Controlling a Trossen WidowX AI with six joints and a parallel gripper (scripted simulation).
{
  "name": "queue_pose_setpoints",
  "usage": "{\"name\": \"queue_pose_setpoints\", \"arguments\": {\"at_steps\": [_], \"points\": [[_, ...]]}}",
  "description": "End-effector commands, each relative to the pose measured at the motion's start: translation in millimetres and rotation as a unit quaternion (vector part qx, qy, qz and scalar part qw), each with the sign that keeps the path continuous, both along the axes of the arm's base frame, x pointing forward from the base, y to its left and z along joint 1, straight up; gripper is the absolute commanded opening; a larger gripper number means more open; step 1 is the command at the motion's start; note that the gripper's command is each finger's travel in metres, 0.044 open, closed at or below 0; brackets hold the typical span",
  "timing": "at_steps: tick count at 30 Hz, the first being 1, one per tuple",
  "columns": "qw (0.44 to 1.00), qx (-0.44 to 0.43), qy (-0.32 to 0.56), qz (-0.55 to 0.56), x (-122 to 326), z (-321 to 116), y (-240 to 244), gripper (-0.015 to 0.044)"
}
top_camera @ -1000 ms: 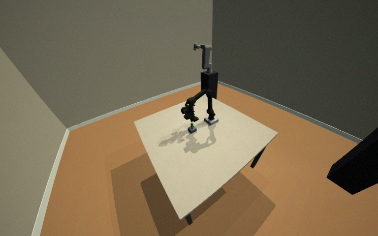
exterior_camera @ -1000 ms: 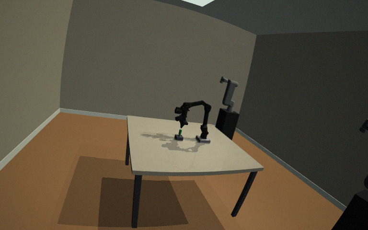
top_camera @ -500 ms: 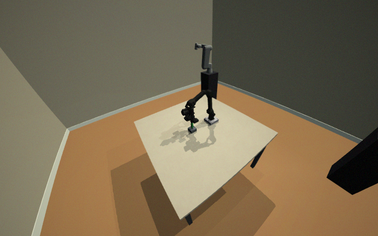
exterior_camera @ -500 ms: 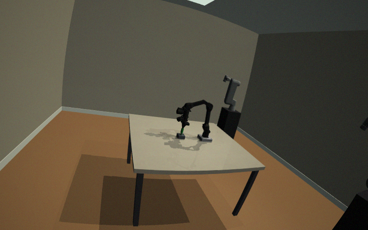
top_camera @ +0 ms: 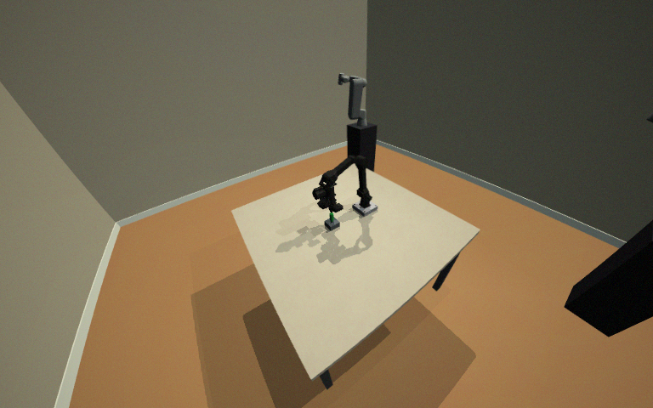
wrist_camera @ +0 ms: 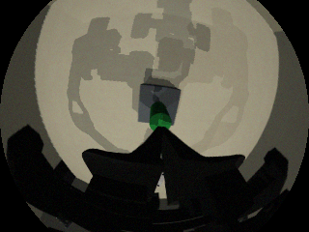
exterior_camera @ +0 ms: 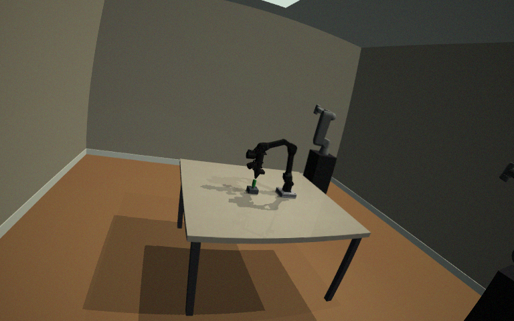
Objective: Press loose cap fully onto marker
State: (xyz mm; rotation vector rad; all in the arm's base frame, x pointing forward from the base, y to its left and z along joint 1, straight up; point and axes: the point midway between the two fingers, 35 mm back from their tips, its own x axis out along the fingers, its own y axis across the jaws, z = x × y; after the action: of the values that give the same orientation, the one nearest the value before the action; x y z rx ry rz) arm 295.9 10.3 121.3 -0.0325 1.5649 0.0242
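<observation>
A: Gripper [wrist_camera: 161, 143] fingers are pressed together, holding nothing, right above the green cap [wrist_camera: 160, 118]. Why?
B: Likely to push it down; the cap sits on the marker in the holder block [wrist_camera: 158, 100].

Two distant room views share the table [top_camera: 385, 269]; wrist looks down, seemingly close.
</observation>
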Motion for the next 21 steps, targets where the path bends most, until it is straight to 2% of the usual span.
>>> {"name": "queue_pose_setpoints", "arguments": {"at_steps": [1,4,8,21], "points": [[1.0,0.001,-0.013,0.0,5.0,38.0,0.5,0.0],[1.0,0.0,-0.012,0.0,1.4,69.8,0.6,0.0],[1.0,0.0,-0.012,0.0,0.1,76.8,0.6,0.0],[1.0,0.0,-0.012,0.0,0.1,76.8,0.6,0.0341]]}}
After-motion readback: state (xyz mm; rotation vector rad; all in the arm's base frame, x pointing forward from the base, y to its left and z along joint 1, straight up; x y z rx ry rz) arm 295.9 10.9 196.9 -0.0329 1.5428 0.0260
